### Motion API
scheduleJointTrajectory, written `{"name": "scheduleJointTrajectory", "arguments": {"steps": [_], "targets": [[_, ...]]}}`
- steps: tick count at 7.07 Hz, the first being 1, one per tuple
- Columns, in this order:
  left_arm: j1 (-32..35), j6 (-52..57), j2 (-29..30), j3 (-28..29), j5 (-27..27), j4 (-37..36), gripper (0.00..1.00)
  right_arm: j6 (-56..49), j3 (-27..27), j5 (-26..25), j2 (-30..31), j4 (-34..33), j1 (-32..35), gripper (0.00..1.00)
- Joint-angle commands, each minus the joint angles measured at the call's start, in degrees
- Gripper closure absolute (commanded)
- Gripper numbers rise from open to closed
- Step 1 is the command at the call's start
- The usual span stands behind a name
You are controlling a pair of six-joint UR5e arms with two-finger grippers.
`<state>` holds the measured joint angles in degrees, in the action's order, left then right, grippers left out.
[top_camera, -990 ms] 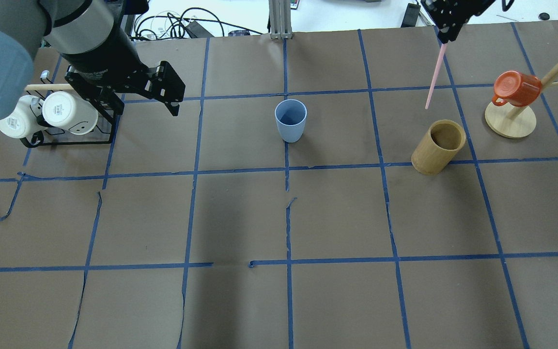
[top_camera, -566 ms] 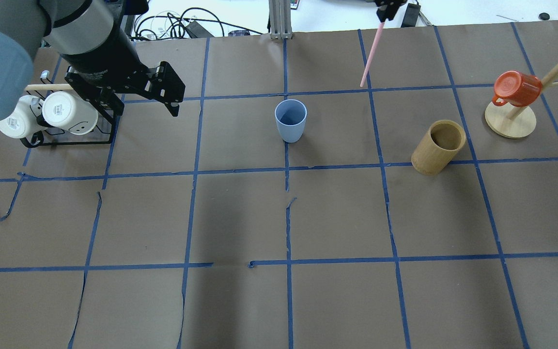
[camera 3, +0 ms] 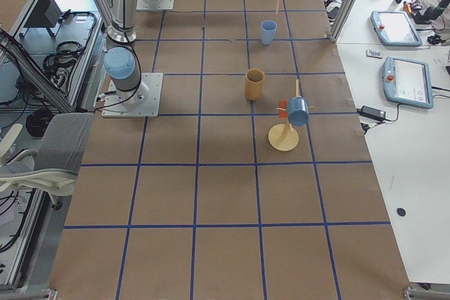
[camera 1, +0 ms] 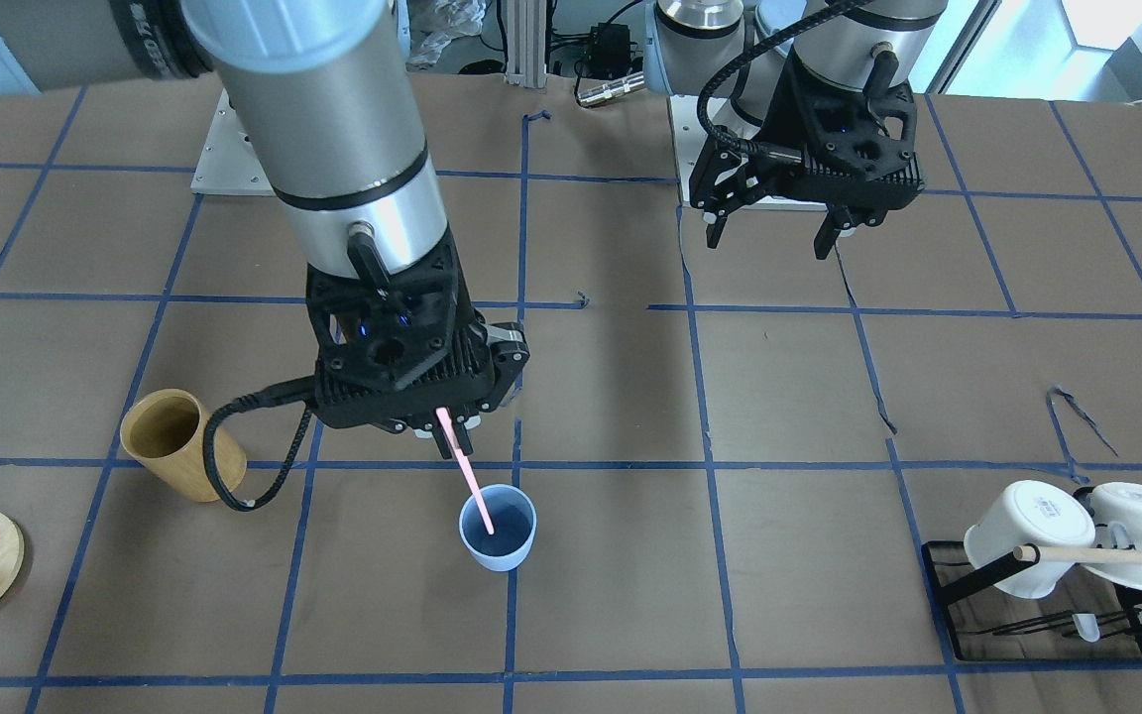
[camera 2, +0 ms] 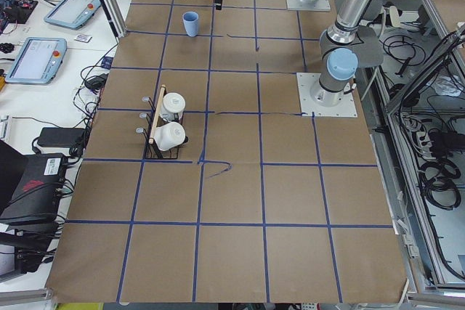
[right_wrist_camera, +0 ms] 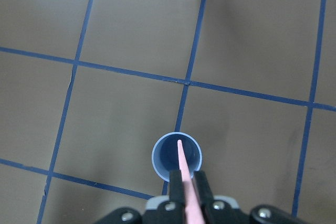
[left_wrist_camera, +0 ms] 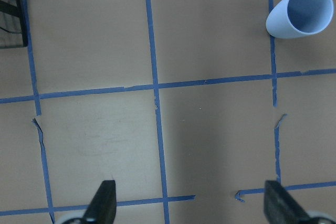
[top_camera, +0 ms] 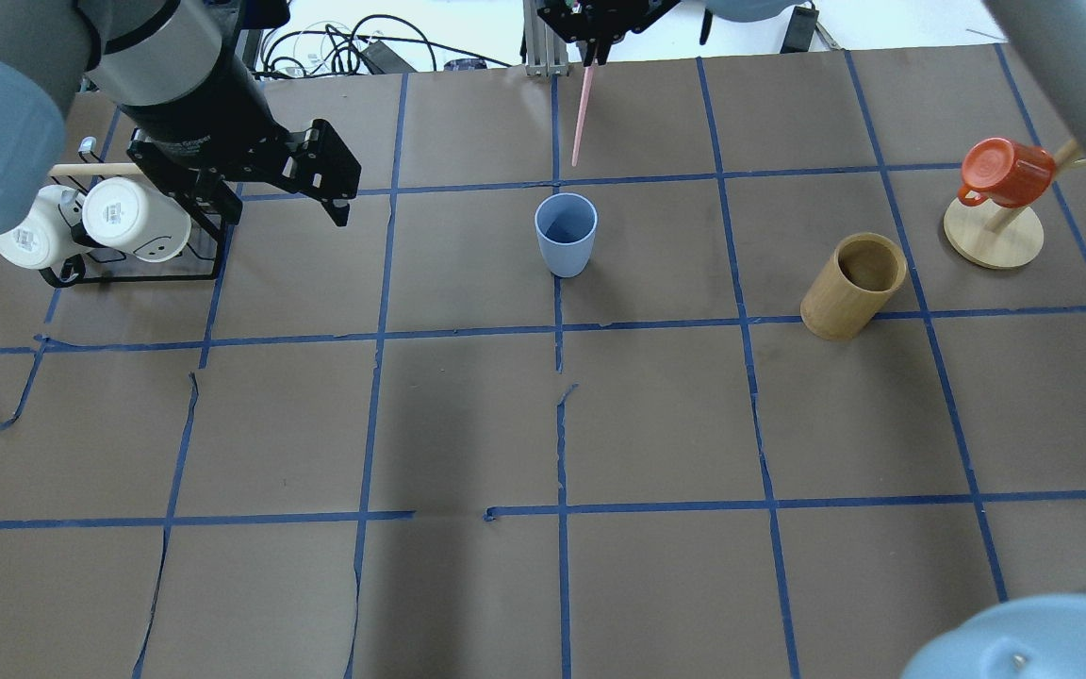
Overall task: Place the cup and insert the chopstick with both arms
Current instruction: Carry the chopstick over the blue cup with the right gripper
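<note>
We work over a taped table (top_camera: 656,424). The left gripper (camera 1: 769,241) hangs with its fingers (left_wrist_camera: 104,205) spread wide and holding nothing. The cup (camera 1: 499,529) stands upright well ahead of them and off to one side, so we take the placing as done.

The right gripper (camera 1: 447,424) has its fingers (right_wrist_camera: 206,193) pinched on the top end of the chopstick (camera 1: 467,481), which points down from them. The cup sits below those fingers, and from the wrist camera the tip lines up with its mouth. The side view suggests the tip is above the rim, not yet inside.

We judge the cup light and easy to tip, so a knock on its rim could topple it. The chopstick looks thin, stiff, smooth and nearly weightless. Held by one end, it may swivel in the pinch. We would lower it straight down the middle and let go only when the tip is deep inside.
</note>
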<state>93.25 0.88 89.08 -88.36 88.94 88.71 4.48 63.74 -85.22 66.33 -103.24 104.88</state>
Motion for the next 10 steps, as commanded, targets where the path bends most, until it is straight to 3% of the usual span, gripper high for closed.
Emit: {"name": "scheduleJointTrajectory", "arguments": {"steps": [1, 4, 6, 7, 8, 9, 10], "targets": [[0.0, 0.0, 0.0, -0.1, 0.0, 0.0, 0.00, 1.2, 2.9, -0.1, -1.1, -1.5, 0.8, 1.00], [0.0, 0.0, -0.1, -0.2, 0.0, -0.1, 0.00, 1.5, 6.4, -0.1, -1.4, -1.9, 0.8, 1.00], [0.0, 0.0, -0.2, -0.2, 0.0, -0.2, 0.00, 1.5, 11.0, -1.2, -1.5, -7.1, 0.8, 1.00], [0.0, 0.0, -0.2, -0.2, 0.0, -0.2, 0.00, 1.5, 11.3, -1.0, -1.2, -7.6, 0.8, 0.90], [0.0, 0.0, -0.3, -0.2, 0.1, -0.2, 0.00, 1.3, 11.3, -1.5, -1.0, -7.9, 0.8, 0.65], [0.0, 0.0, -0.2, -0.3, 0.0, -0.3, 0.00, 1.3, 10.8, -2.2, -0.9, -7.8, 0.5, 0.52], [0.0, 0.0, -0.2, -0.3, 0.0, -0.4, 0.00, 1.5, 10.0, -1.9, -0.1, -7.7, 0.0, 0.31]]}}
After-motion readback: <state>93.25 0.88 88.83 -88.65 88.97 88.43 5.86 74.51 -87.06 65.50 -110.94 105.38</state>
